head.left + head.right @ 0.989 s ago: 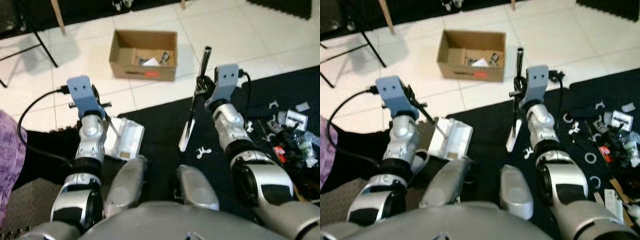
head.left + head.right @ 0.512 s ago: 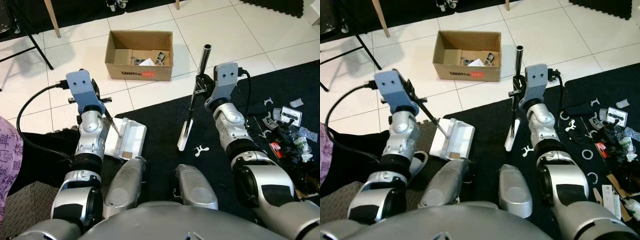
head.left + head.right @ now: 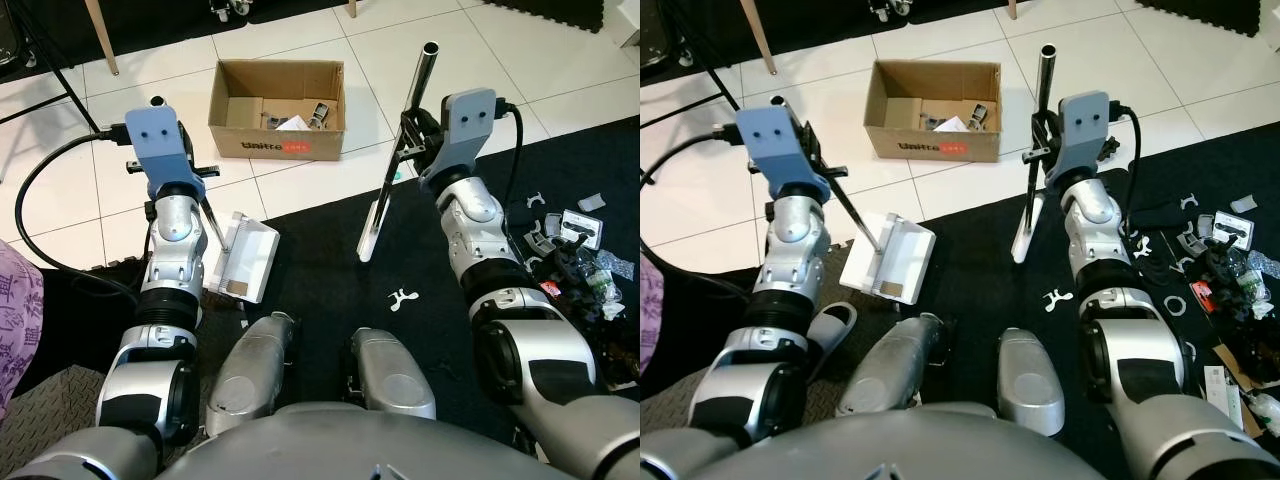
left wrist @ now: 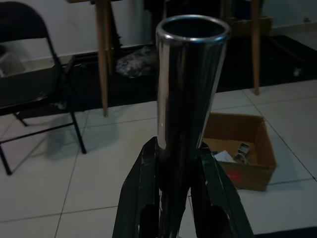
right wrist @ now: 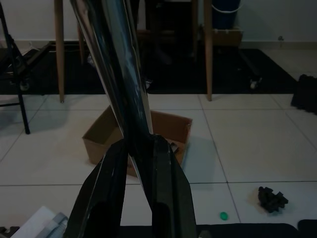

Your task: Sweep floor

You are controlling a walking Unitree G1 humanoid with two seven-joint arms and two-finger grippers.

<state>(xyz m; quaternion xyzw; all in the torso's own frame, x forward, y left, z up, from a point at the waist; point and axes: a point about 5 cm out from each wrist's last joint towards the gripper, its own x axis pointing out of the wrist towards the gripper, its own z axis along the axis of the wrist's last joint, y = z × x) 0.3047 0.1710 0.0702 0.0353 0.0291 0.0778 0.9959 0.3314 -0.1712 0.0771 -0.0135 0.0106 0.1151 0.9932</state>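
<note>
Clenching the broom [image 3: 392, 172] upright by its metal handle, the right pincer [image 3: 408, 142] stands nearer the litter [image 3: 575, 248] strewn on the black mat [image 3: 320, 270] to its right, while the left pincer [image 3: 190, 190] grips the white dustpan [image 3: 243, 258].

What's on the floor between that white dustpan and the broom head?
Nothing but bare black mat, as the left eye view shows. The white dustpan lies at the mat's edge, and the broom head rests further to the robot's right.

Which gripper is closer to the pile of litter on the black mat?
Right. The right gripper, holding the broom, is beside the litter pile; the left gripper, holding the dustpan, is across the mat.
</note>
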